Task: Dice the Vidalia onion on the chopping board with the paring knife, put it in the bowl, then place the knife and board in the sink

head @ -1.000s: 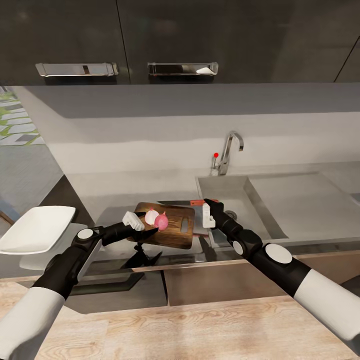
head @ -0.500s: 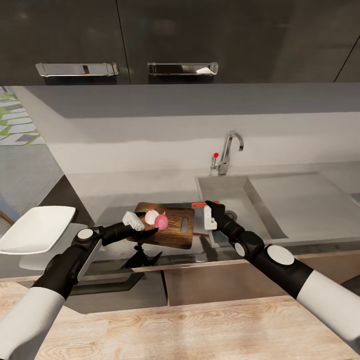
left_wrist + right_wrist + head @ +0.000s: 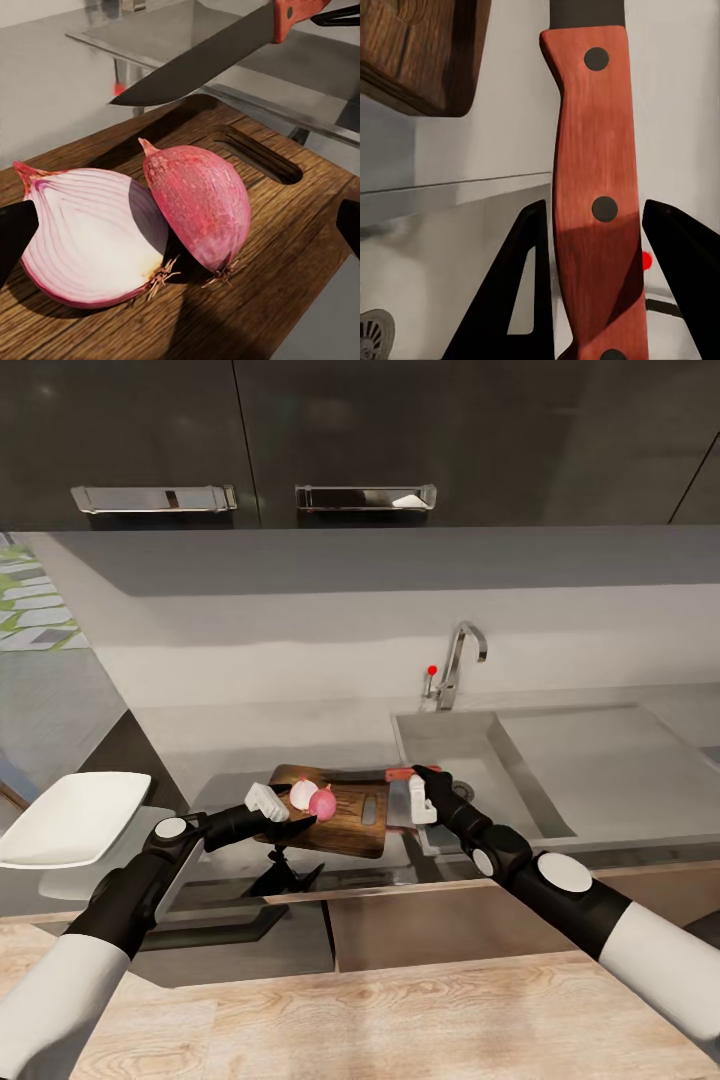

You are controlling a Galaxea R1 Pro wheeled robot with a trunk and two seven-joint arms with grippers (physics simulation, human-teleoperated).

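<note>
On the dark wooden chopping board (image 3: 345, 822) lie two halves of a reddish onion (image 3: 313, 797), one cut face up (image 3: 90, 240) and the other skin up (image 3: 199, 202). My left gripper (image 3: 288, 812) is open, its black fingers (image 3: 13, 234) standing wide on either side of the halves without touching them. Just past the board's slotted end, my right gripper (image 3: 420, 792) is shut on the paring knife's reddish handle (image 3: 596, 202). The dark blade (image 3: 195, 64) hangs above the far side of the board. The white bowl (image 3: 75, 818) sits at the far left.
The steel sink (image 3: 475, 755) with its drain (image 3: 371, 330) lies right of the board, and the chrome faucet (image 3: 458, 660) with a red knob stands behind it. The grey countertop (image 3: 260, 740) runs along the wall under dark cabinets. A pale wooden surface (image 3: 400, 1020) lies near me.
My right gripper has drifted slightly right and nearer with the knife. The left arm, the board and the onion halves have not moved.
</note>
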